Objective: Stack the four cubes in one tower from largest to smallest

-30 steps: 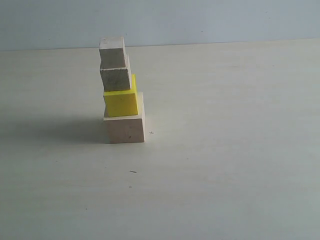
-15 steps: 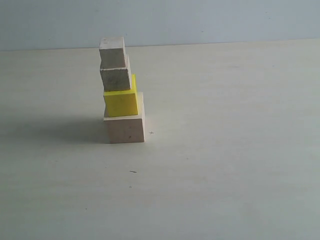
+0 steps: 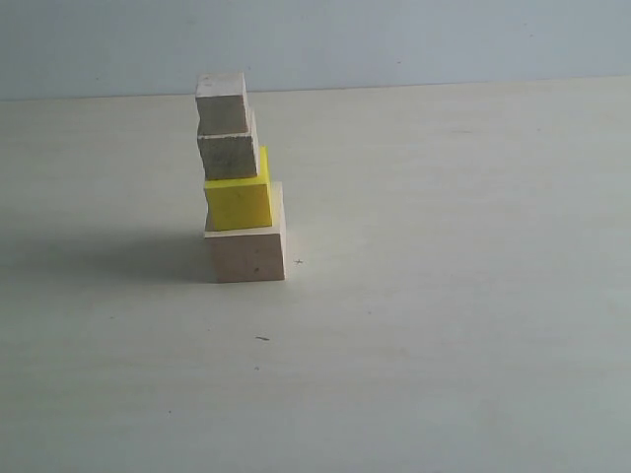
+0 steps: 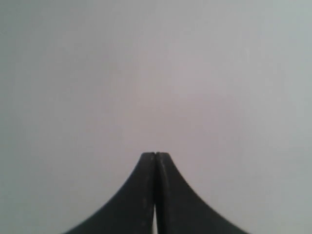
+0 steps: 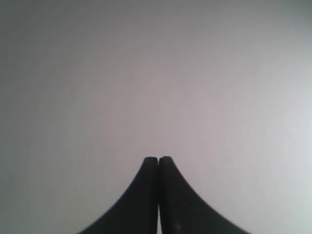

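Note:
The tower (image 3: 237, 187) stands left of centre on the table in the exterior view. Its base is the largest pale wood cube (image 3: 246, 252). On that sits the yellow cube (image 3: 238, 202), then the medium pale wood cube (image 3: 228, 154), then the smallest pale wood cube (image 3: 221, 100) on top. The upper cubes sit slightly offset to the left. Neither arm shows in the exterior view. My left gripper (image 4: 155, 155) is shut with nothing in it, facing a blank pale surface. My right gripper (image 5: 158, 159) is shut and empty too, also facing a blank surface.
The pale table (image 3: 444, 296) stretches around the tower, ending at a far edge against a light blue wall (image 3: 394, 39). A soft shadow (image 3: 108, 251) lies to the left of the tower. A few tiny dark specks (image 3: 262, 338) mark the tabletop.

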